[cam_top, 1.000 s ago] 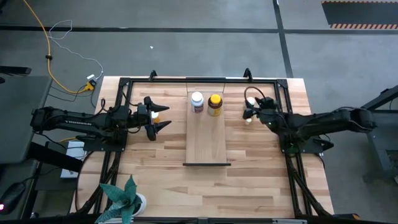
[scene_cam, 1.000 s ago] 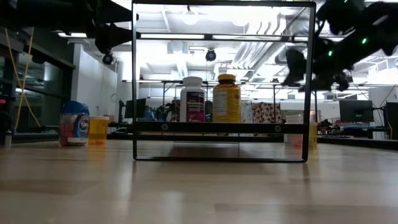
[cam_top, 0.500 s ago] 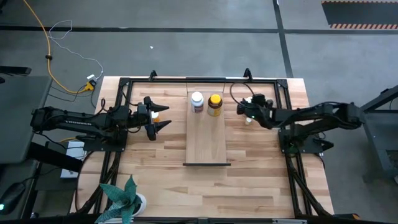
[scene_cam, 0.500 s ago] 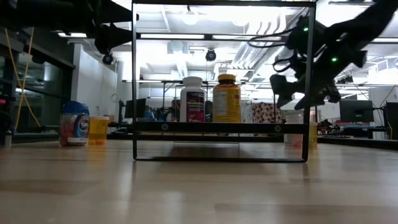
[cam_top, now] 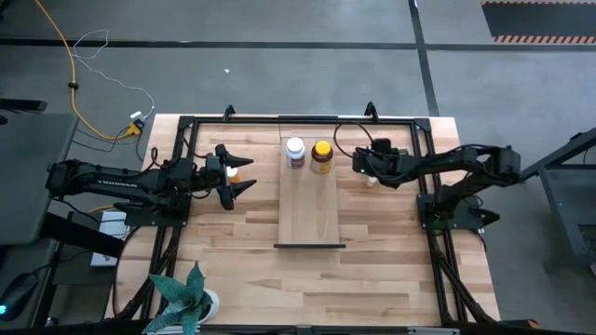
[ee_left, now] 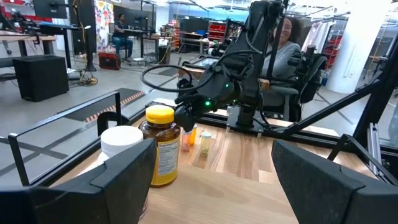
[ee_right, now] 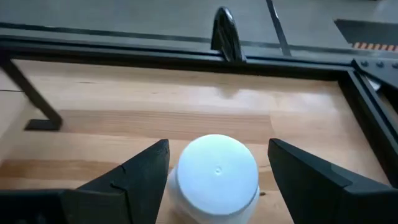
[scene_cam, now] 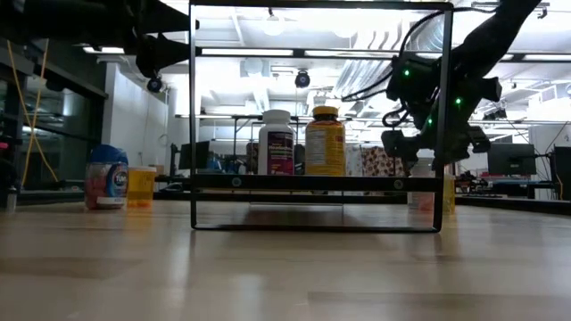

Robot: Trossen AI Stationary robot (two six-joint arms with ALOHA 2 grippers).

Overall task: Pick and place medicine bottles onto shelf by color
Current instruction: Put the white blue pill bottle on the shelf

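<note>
A small round white-capped bottle [ee_right: 217,176] is seen between the spread fingers of the right tool [ee_right: 214,180], untouched by either, on the wooden counter [cam_top: 372,242] beside the right edge of the long light-wood shelf [cam_top: 309,209]. A white-capped bottle with a dark label [cam_top: 295,152] and an amber yellow-capped bottle [cam_top: 321,155] are stood at the shelf's far end, the remaining plank being bare. The left tool [cam_top: 244,187], fingers parted and empty, is held off the shelf's left edge. A black metal frame [cam_top: 186,126] bounds the counter.
</note>
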